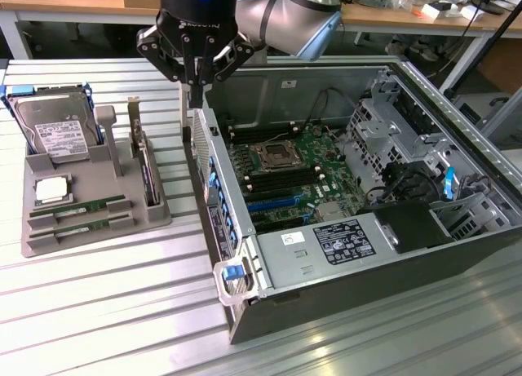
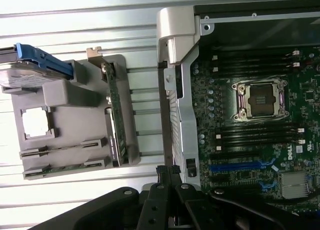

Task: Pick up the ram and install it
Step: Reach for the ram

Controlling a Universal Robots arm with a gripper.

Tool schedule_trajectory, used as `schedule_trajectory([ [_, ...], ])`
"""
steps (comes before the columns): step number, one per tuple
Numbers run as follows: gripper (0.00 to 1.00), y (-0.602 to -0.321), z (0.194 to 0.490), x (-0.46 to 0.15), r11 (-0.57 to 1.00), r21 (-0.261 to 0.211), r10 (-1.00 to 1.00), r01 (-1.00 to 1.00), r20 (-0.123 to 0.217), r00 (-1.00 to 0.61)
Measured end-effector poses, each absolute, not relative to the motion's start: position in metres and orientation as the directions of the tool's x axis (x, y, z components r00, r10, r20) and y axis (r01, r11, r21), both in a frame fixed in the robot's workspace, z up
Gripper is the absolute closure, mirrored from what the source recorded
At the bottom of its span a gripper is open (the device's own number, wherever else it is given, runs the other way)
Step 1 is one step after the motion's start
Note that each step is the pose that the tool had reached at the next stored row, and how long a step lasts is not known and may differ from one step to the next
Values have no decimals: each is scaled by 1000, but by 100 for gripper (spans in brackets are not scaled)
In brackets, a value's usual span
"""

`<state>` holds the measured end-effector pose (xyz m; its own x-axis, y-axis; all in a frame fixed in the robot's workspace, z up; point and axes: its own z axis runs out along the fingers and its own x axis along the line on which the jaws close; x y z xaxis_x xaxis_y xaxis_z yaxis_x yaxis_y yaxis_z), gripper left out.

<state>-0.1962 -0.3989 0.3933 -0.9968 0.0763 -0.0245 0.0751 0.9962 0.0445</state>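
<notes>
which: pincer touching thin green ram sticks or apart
Apart: exterior view shows the pincer above the metal computer case wall, ram sticks away in the grey plastic tray.

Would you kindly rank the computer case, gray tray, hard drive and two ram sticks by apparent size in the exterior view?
Largest to smallest:
1. computer case
2. gray tray
3. hard drive
4. the two ram sticks in the tray, which look alike, so I won't rank them against each other.
</notes>
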Motion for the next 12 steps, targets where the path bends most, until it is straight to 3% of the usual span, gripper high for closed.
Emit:
schedule_trajectory([
  [12, 90, -399, 393, -204, 996, 44, 76, 75, -24, -997],
])
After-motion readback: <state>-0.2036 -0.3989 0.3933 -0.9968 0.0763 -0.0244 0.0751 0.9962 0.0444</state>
